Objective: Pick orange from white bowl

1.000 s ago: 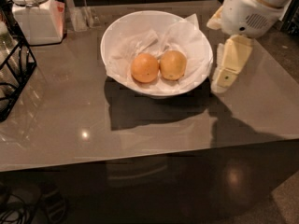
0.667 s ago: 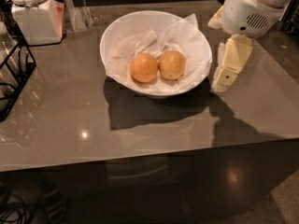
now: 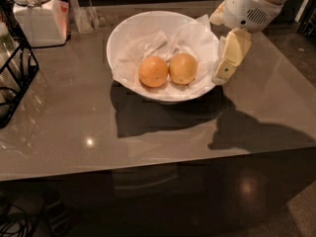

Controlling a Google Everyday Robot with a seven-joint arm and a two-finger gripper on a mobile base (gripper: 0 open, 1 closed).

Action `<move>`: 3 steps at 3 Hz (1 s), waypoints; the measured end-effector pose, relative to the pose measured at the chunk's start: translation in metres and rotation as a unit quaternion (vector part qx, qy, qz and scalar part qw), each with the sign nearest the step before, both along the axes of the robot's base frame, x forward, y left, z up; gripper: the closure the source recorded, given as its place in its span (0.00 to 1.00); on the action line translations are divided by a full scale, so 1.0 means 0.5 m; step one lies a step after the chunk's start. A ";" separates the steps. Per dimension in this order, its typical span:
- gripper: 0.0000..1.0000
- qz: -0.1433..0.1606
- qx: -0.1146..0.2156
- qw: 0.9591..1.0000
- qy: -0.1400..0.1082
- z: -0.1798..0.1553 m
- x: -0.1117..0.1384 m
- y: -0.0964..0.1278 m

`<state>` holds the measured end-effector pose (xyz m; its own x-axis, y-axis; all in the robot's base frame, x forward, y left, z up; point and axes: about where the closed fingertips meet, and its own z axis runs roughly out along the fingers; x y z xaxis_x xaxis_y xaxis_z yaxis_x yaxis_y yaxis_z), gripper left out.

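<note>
The white bowl (image 3: 123, 38), wide and lined with crumpled white paper, stands on the brown table toward the back middle. Two round fruits lie side by side in it. The orange (image 3: 183, 68) is the paler, yellowish one on the right. A brighter, deeper-orange fruit (image 3: 153, 71) touches it on the left. My gripper (image 3: 222, 76) hangs down from the white arm at the top right, just outside the bowl's right rim, beside the orange and apart from it. It holds nothing that I can see.
A white lidded jar (image 3: 35, 15) stands at the back left, with a clear stand (image 3: 90, 15) beside it. A black wire rack (image 3: 15, 78) sits at the left edge. The table's front edge (image 3: 158, 168) runs across the lower view.
My gripper has shifted a little to the left, closer to the bowl's right rim. The bowl and both fruits have not moved.
</note>
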<state>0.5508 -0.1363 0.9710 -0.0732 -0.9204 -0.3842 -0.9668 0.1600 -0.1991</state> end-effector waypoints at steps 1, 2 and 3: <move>0.00 0.024 0.020 0.999 0.006 -0.005 0.066 0.050; 0.19 0.023 0.023 0.999 -0.001 0.000 0.074 0.053; 0.42 0.026 0.035 0.999 0.002 -0.012 0.082 0.062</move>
<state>0.5919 -0.1056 0.9649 -0.0271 -0.8936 -0.4480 -0.9749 0.1226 -0.1856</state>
